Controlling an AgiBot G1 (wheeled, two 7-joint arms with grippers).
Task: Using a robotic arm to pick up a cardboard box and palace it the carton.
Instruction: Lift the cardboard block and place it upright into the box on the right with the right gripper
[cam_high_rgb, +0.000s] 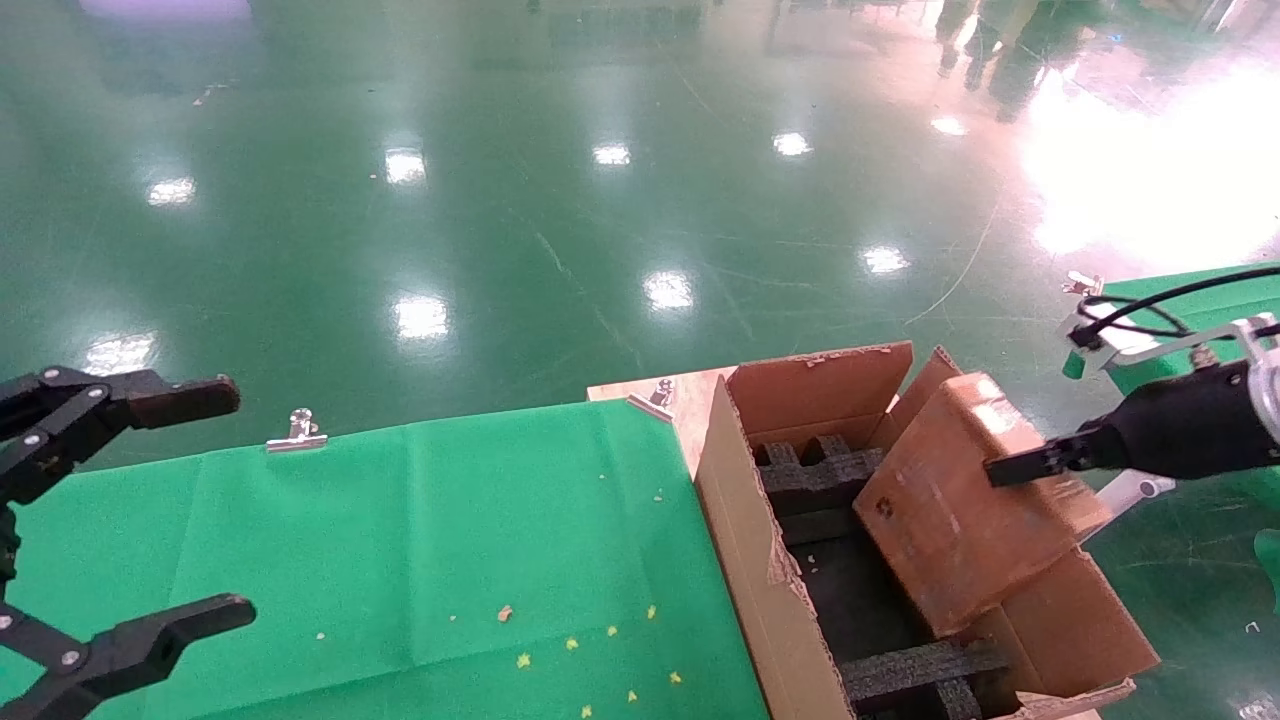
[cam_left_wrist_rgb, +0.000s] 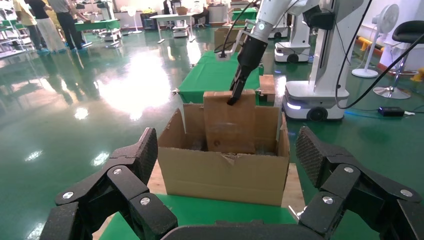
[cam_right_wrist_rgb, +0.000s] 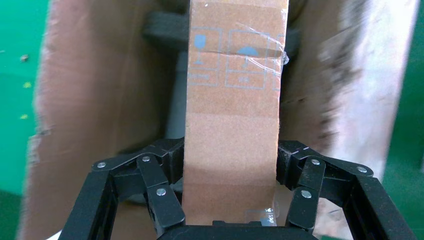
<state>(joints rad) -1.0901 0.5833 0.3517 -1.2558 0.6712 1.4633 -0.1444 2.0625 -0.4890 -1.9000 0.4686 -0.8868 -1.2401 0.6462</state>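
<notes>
The small brown cardboard box (cam_high_rgb: 950, 510) hangs tilted over the open carton (cam_high_rgb: 745, 560), its lower end down inside between the walls. My right gripper (cam_high_rgb: 1010, 468) is shut on its upper end; in the right wrist view the fingers (cam_right_wrist_rgb: 165, 200) clamp both sides of the box (cam_right_wrist_rgb: 232, 125). Black foam inserts (cam_high_rgb: 815, 470) line the carton. From the left wrist view the box (cam_left_wrist_rgb: 230, 122) stands in the carton (cam_left_wrist_rgb: 225, 172) under the white right arm (cam_left_wrist_rgb: 272, 15). My left gripper (cam_high_rgb: 150, 520) is open and empty at the left edge over the green cloth.
A green cloth (cam_high_rgb: 400, 560) held by metal clips (cam_high_rgb: 297, 432) covers the table left of the carton. Small yellow scraps (cam_high_rgb: 570, 645) lie on it. Another green table (cam_high_rgb: 1190, 300) is at the right. Glossy green floor lies beyond.
</notes>
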